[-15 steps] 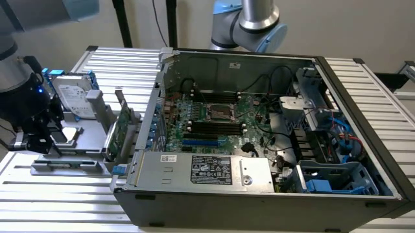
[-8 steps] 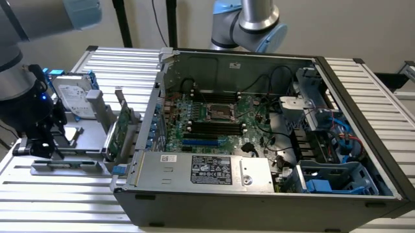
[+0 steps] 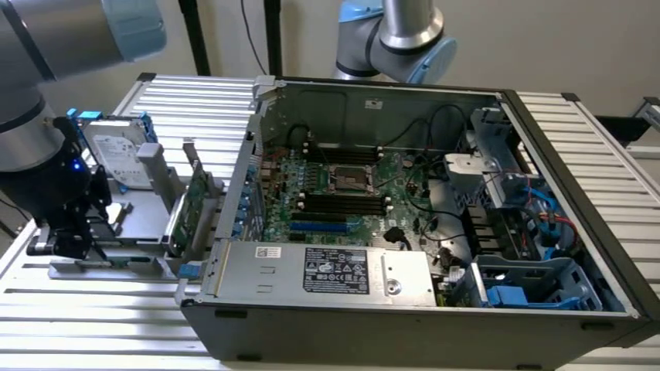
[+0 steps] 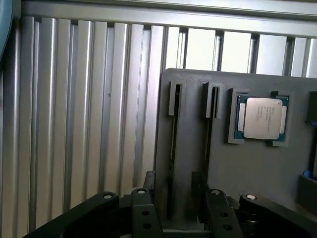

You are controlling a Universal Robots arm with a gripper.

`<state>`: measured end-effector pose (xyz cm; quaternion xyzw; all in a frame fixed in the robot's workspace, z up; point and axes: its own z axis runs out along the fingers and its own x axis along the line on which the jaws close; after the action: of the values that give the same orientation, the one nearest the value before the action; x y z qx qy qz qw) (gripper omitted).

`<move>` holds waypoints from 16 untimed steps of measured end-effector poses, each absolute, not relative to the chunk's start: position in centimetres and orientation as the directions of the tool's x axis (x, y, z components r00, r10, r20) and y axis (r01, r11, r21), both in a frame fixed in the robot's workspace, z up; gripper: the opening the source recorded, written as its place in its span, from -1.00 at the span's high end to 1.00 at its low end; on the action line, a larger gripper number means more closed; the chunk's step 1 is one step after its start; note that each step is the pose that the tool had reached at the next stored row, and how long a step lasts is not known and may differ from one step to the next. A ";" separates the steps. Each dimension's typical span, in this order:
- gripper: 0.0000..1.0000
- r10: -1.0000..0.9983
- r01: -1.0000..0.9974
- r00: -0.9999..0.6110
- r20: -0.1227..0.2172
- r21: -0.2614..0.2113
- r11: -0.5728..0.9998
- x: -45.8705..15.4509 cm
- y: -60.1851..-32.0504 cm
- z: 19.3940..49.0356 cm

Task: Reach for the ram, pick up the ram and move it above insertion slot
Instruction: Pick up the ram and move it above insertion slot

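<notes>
Gripper (image 4: 181, 218) sat low over the holder (image 4: 257, 183), fingers (image 4: 143, 215) apart, nothing clamped as far as I could tell. Ram (image 4: 172, 148) stood edge-on in a holder groove that ran into the gap between the fingers. A second groove (image 4: 211, 148) ran just beside it, in line with the other finger. In the exterior view the gripper (image 3: 64, 236) was on that view's left, well apart from the board slots (image 3: 341, 202) inside the case (image 3: 413, 325).

Risks, my read:
- Closing off-centre: one finger could catch the second groove's wall, so the ram gets pinched crooked.
- Thin-edge grip: the stick could slip or rotate on lift and end up skewed over the slot.
- The groove's end posts hug the ram, so a tilted pull could bind it and drag the holder.
- CPU (image 4: 261, 118) sat just beside the grooves, with the card (image 3: 196, 205) and hard drive (image 3: 113, 151) near, so a sloppy exit could clip them.

Hard to make out:
- The ram was a dark sliver with no chips or green visible in the wrist view, so I couldn't confirm it, nor whether the second groove was loaded.
- It was dark where the groove met the fingers, so I couldn't tell if they touched the ram.
- In the exterior view my gripper body hid part of the ram.
</notes>
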<state>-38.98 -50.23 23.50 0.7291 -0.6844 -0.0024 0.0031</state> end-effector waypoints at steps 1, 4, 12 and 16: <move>0.15 -0.998 -0.998 0.060 0.001 0.008 -0.060 -39.0 -50.2 23.3; 0.15 -0.998 -0.998 0.055 0.001 0.008 -0.055 -39.0 -50.2 22.8; 0.15 -0.999 -0.999 0.044 0.001 0.008 -0.044 -39.0 -50.2 21.3; 0.15 -0.999 -0.999 0.039 0.001 0.008 -0.039 -39.0 -50.2 20.6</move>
<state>-39.04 -50.23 20.60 0.7208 -0.6932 -0.0024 0.0031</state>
